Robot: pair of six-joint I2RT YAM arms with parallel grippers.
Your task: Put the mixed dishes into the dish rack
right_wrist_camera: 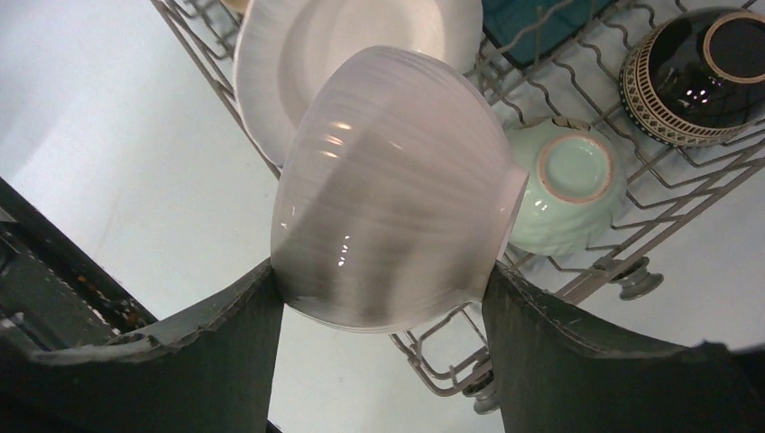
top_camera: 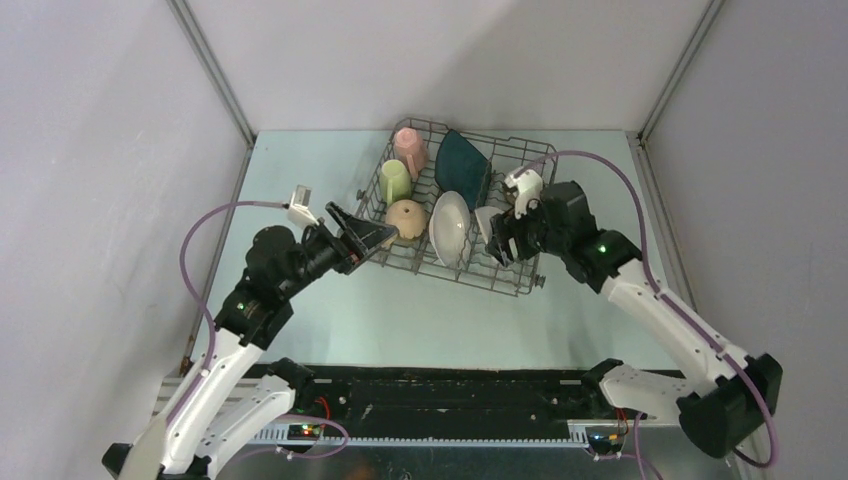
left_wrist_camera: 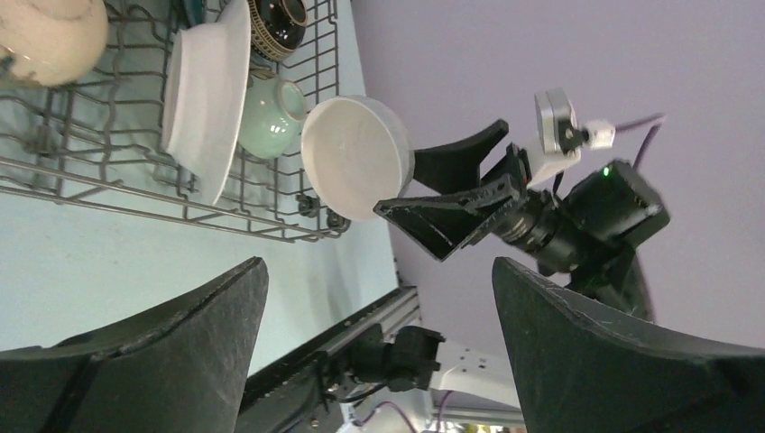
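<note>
Right wrist view is showing the right hand gripping the white bowl on its side between both fingers, over the near right corner of the rack, which is sitting toward the far edge of the desk. Left hand is hovering wide open and empty beside the rack's near left side.

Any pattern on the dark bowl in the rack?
The dark brown bowl has a tan hatched band round its side; clearest in right wrist view.
</note>
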